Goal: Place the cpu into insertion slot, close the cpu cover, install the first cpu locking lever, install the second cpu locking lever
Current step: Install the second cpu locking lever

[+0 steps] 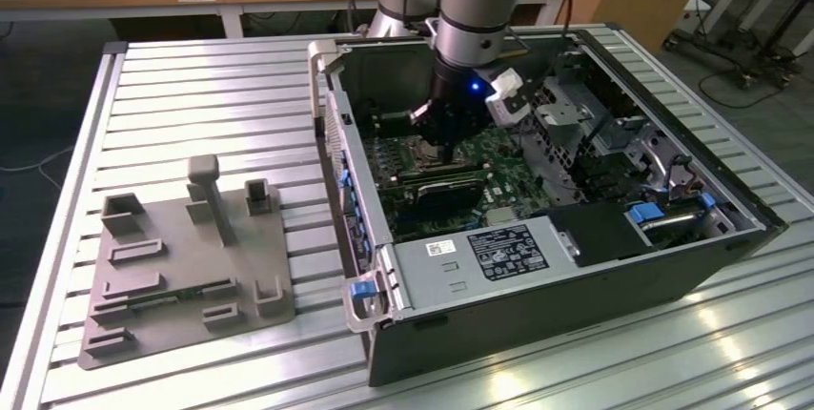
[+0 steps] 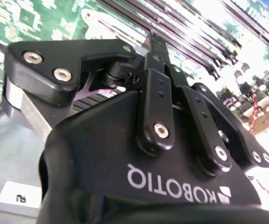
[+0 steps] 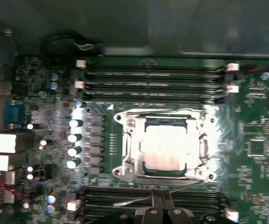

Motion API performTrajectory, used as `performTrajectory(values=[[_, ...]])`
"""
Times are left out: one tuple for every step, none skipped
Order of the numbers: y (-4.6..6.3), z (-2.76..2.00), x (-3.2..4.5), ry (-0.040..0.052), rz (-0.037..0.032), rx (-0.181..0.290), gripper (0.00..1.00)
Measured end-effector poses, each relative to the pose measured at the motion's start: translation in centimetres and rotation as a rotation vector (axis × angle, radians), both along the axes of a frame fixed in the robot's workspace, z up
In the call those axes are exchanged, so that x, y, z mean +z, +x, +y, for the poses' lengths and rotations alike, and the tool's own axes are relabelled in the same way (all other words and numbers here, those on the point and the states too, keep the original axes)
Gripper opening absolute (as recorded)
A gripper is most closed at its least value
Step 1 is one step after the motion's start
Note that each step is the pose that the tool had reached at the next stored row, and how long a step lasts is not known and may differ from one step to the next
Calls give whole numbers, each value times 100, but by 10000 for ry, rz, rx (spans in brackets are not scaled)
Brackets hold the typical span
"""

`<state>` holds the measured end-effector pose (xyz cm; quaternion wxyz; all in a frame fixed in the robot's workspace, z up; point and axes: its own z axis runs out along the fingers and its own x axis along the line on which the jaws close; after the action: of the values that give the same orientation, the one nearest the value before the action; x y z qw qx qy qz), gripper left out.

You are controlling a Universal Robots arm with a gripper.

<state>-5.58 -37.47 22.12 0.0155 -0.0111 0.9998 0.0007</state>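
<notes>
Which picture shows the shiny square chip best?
The first wrist view. The chip faces the camera there, sitting in its socket with the silver frame lying around it. In the exterior view the arm and claw hang over that spot, so the chip is hidden. The second wrist view mostly shows the claw's black body.

Slatted metal table (image 1: 204, 95) carries open computer case (image 1: 535, 305), grey fixture block (image 1: 178, 267)

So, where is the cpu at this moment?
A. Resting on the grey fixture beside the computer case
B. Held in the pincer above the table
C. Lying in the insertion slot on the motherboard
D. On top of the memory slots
C: in the first wrist view the silvery cpu lies inside the insertion slot, with the cpu cover framing it.
</notes>
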Motion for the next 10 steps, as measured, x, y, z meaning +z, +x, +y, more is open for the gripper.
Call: performTrajectory(values=[[-22,0,-3,0,0,-1,10],[-39,0,-7,1,-1,-2,10],[-50,0,-11,-1,0,-1,10],[-62,0,-17,-1,1,-1,10],[-75,0,-23,-1,1,0,10],[-87,0,-29,-1,1,-1,10],[-101,0,-36,-1,1,0,10],[-117,0,-43,-1,2,0,10],[-134,-1,-49,-2,3,0,10],[-154,0,-56,-1,3,-1,10]])
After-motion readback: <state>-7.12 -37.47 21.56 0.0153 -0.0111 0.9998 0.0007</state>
